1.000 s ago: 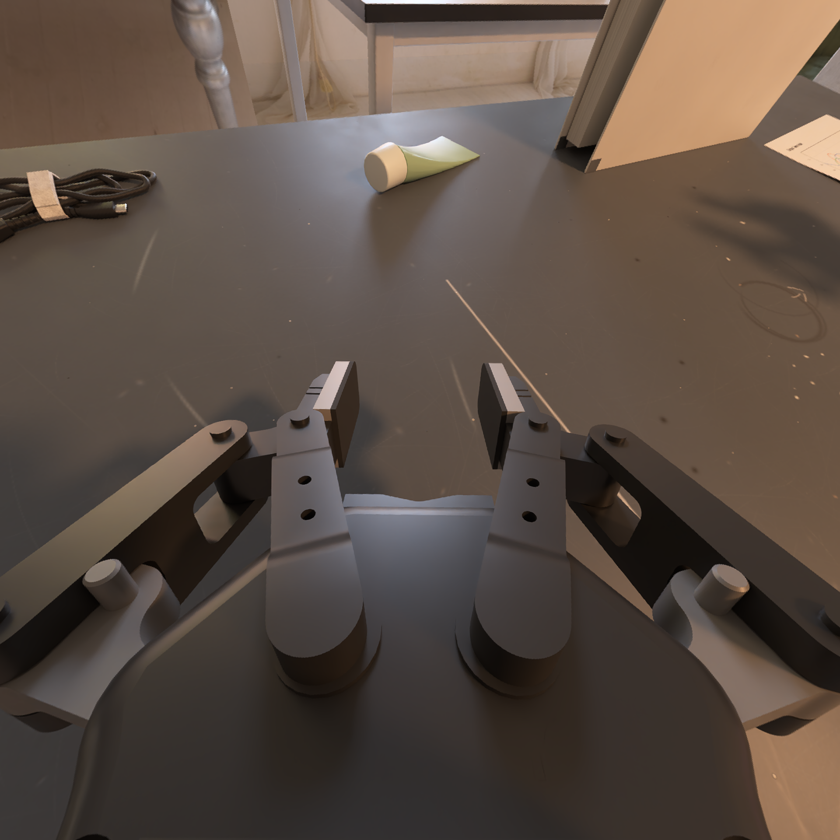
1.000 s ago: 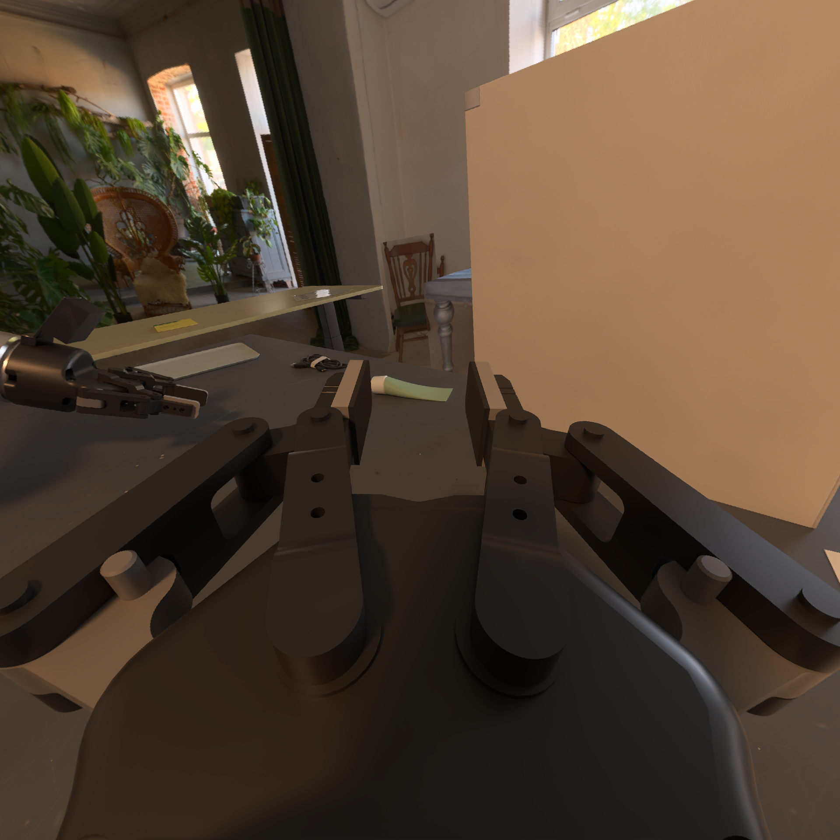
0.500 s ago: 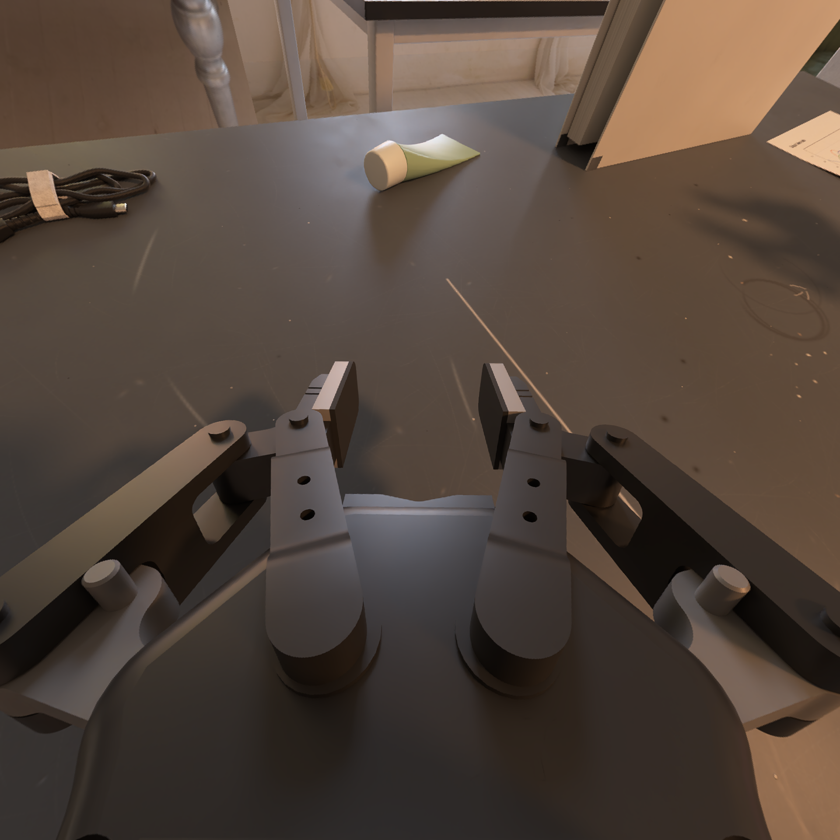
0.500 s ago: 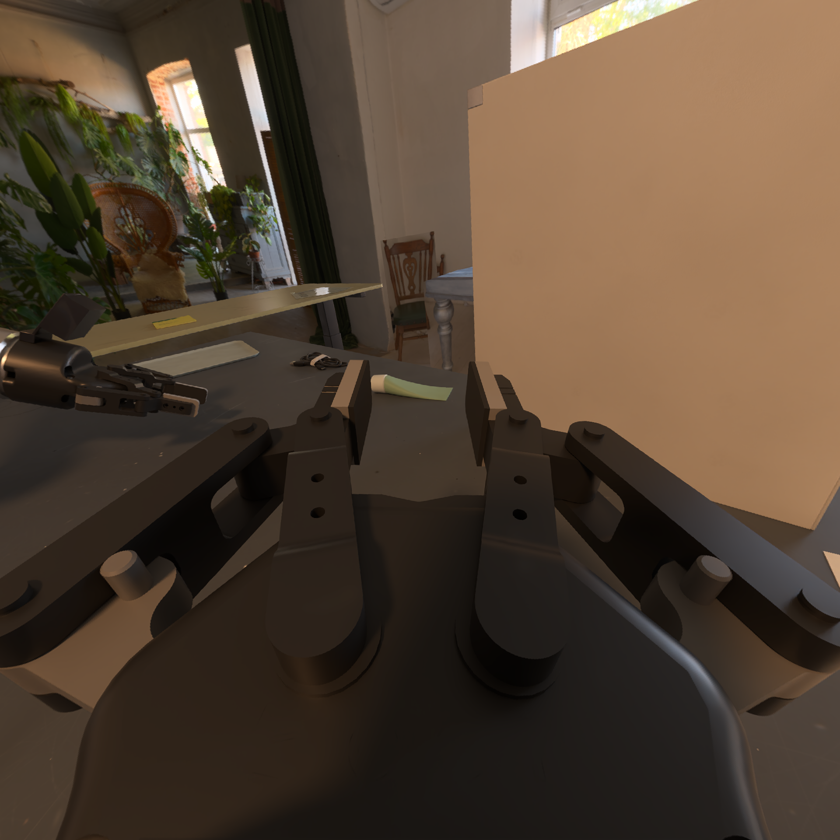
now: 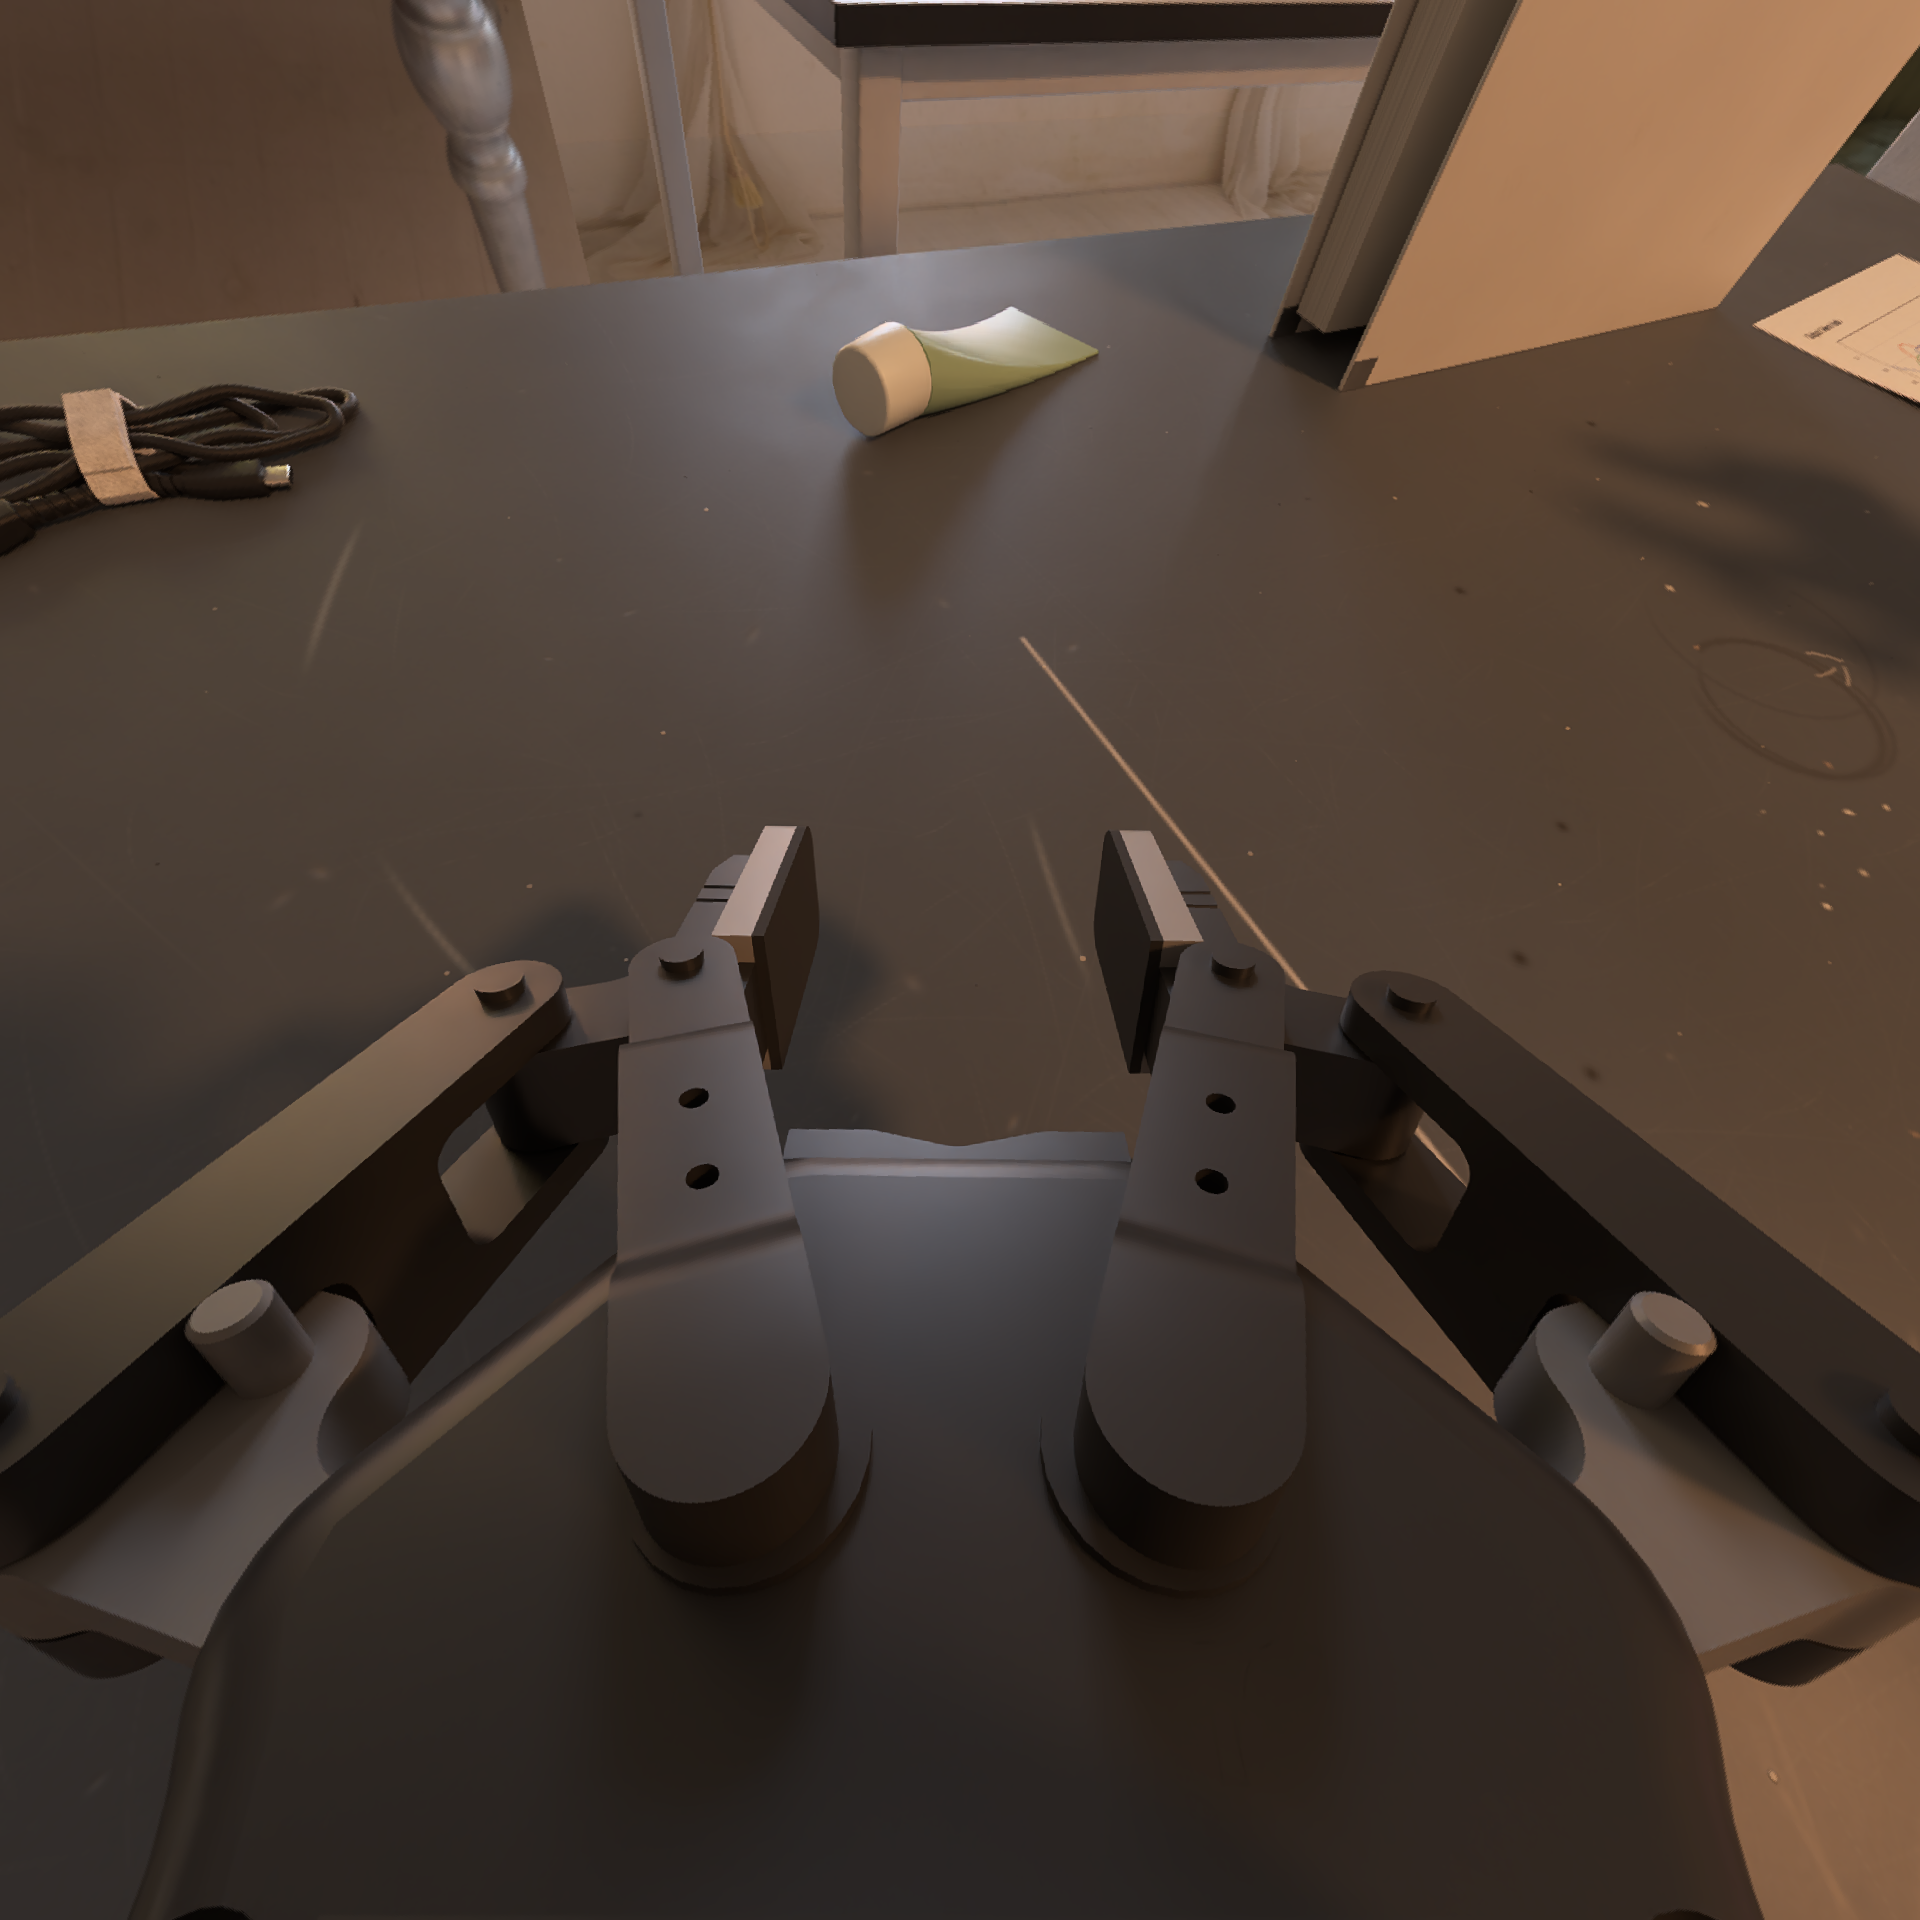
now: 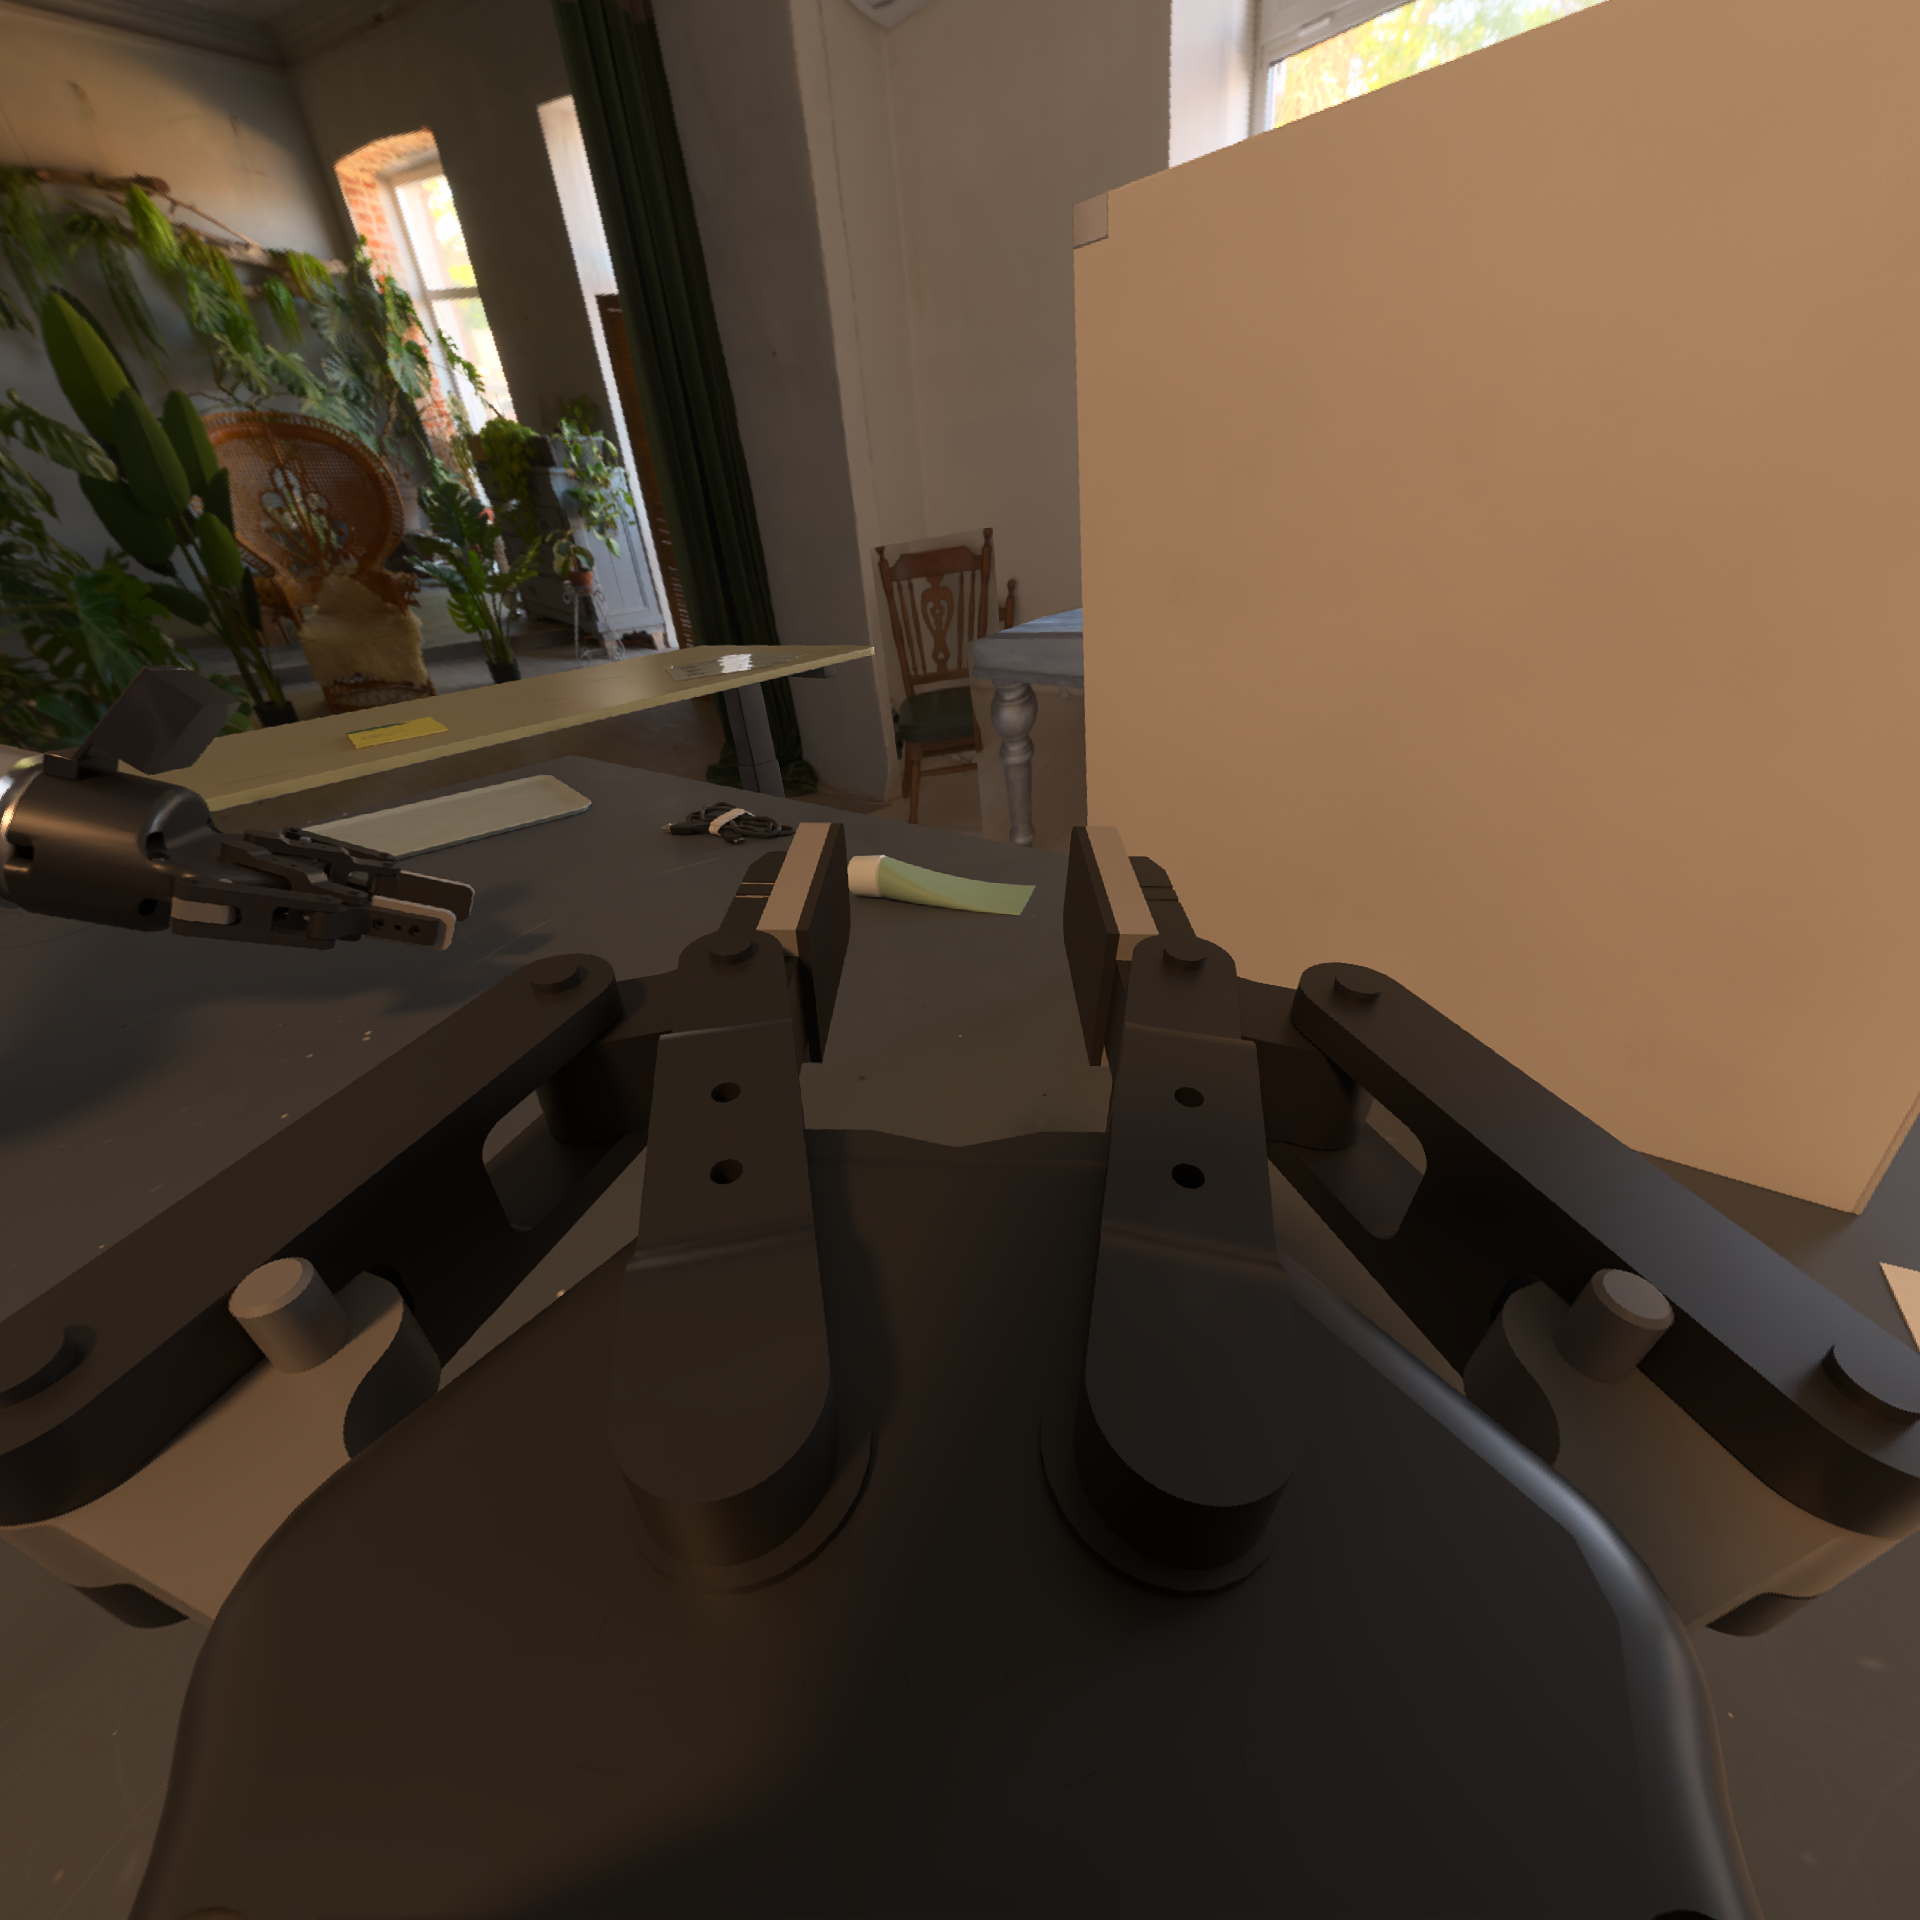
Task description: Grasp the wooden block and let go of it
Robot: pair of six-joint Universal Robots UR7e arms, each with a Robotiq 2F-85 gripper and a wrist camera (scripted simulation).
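Left wrist view: left claw (image 5: pixel 958 940) wide and empty, low over the dark scuffed desk (image 5: pixel 623 644), likely idle. Well ahead, a green tube (image 5: pixel 951 369), a bundled cable (image 5: pixel 156 452), a printed sheet (image 5: pixel 1860 338). Right claw (image 6: pixel 956 951) likewise wide, holding nothing, just beside a tall tan panel (image 6: pixel 1507 623), probably waiting too. No wooden block visible anywhere. Sunlit room beyond: potted plants, a wooden chair.

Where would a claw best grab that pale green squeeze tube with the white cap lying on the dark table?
Probably the round part of the pale green squeeze tube just behind its white cap, coming from above with jaws across its width. It lies on its side on the dark table and flattens to a thin tail, so that end is thickest.
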